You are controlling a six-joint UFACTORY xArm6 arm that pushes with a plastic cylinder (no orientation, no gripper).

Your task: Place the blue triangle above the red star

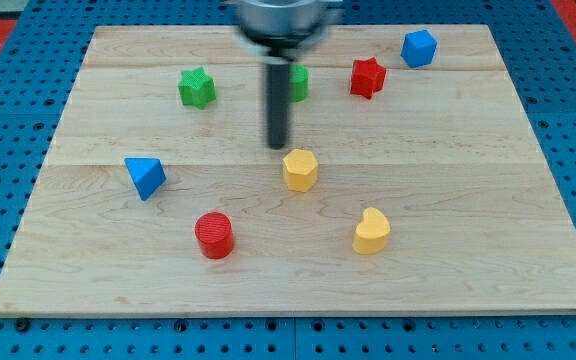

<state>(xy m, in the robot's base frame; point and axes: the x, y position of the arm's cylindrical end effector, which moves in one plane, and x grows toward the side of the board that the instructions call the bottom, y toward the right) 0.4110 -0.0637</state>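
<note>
The blue triangle lies at the view's left on the wooden board. The red star lies near the view's top, right of centre. My tip is near the board's middle, just above and left of a yellow hexagonal block. The tip is far to the right of the blue triangle and down-left of the red star, touching neither.
A green star lies at the top left. A green block is partly hidden behind the rod. A blue cube is at the top right. A red cylinder and a yellow heart lie nearer the bottom.
</note>
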